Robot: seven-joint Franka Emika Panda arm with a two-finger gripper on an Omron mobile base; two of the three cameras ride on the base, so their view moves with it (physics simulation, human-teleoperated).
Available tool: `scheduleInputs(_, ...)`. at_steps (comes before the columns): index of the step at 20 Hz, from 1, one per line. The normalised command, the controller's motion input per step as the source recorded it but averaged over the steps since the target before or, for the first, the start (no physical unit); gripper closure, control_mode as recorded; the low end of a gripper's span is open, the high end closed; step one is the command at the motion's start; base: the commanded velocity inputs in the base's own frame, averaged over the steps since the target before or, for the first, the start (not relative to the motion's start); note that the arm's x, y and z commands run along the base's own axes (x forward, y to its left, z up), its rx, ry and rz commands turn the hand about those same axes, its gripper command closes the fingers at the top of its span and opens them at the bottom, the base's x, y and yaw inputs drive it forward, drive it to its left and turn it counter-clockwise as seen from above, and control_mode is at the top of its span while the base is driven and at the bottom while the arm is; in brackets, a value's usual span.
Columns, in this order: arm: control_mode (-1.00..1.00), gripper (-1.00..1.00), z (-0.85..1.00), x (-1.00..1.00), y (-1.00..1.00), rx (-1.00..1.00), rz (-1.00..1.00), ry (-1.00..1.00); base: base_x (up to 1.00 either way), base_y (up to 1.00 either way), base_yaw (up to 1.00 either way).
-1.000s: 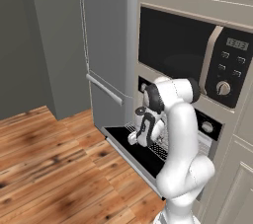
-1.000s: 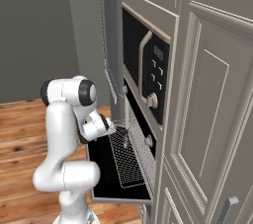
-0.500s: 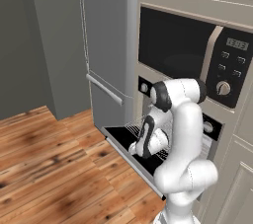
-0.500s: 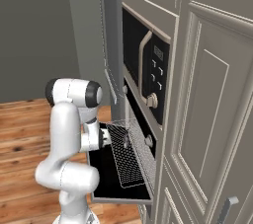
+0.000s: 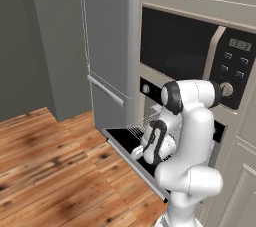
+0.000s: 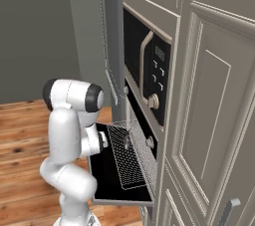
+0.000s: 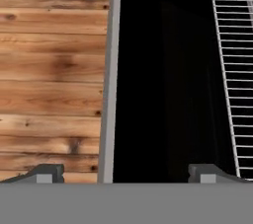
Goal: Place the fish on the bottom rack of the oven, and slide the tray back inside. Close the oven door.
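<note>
Hand view first: the jaws stand wide apart with nothing between them, one dark fingertip (image 7: 47,172) low over the wooden floor (image 7: 52,70), the other over the black glass of the oven door (image 7: 163,85). The door's grey frame runs up between the two tips. At the right edge the silvery bottom rack (image 7: 232,65) comes in, its wires bright against the black.

Over to the right base view, and the oven door (image 6: 107,177) lies dropped flat, fully open, jutting out over the floor (image 6: 20,160). The bottom rack (image 6: 127,155) is pulled well out over it. There's a small dark shape on the wires near the oven mouth that looks like the fish (image 6: 126,143), though it's too small to be sure. The white arm (image 6: 67,135) folds down beside the door's left edge, the hand tucked low behind the forearm. Above the oven (image 6: 142,135) with its round silver knobs sits the microwave (image 6: 149,78) with its keypad.

Left base view now: the arm (image 5: 187,141) bends down in front of the oven (image 5: 150,96), the hand low over the open door (image 5: 120,143). The rack (image 5: 145,123) pokes out as a fan of wires just left of the forearm. A tall grey fridge (image 5: 107,46) stands to the left of the oven.
</note>
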Motion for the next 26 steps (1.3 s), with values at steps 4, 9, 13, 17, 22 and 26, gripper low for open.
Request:
scheduleInputs(4, -1.00, -1.00, 0.61, 0.60, -0.01, -0.02, 0.00, 0.27, 0.00, 0.00, 0.00)
scheduleInputs(9, -1.00, -1.00, 0.32, 0.47, 0.00, -0.11, 0.00, 0.19, 0.00, 0.00, 0.00)
scheduleInputs(13, -1.00, -1.00, 0.07, 0.28, 0.00, -0.13, 0.00, 0.02, 0.00, 0.00, 0.00)
scheduleInputs(17, -1.00, -1.00, 0.15, 0.60, -0.16, -0.05, 0.00, 0.11, 0.00, 0.00, 0.00)
scheduleInputs(22, -1.00, -1.00, 0.07, 0.69, -0.23, -0.05, 0.00, 0.21, 0.00, 0.00, 0.00)
scheduleInputs(26, -1.00, -1.00, 0.00, 0.71, 0.00, -0.24, 0.00, 0.13, 0.00, 0.00, 0.00)
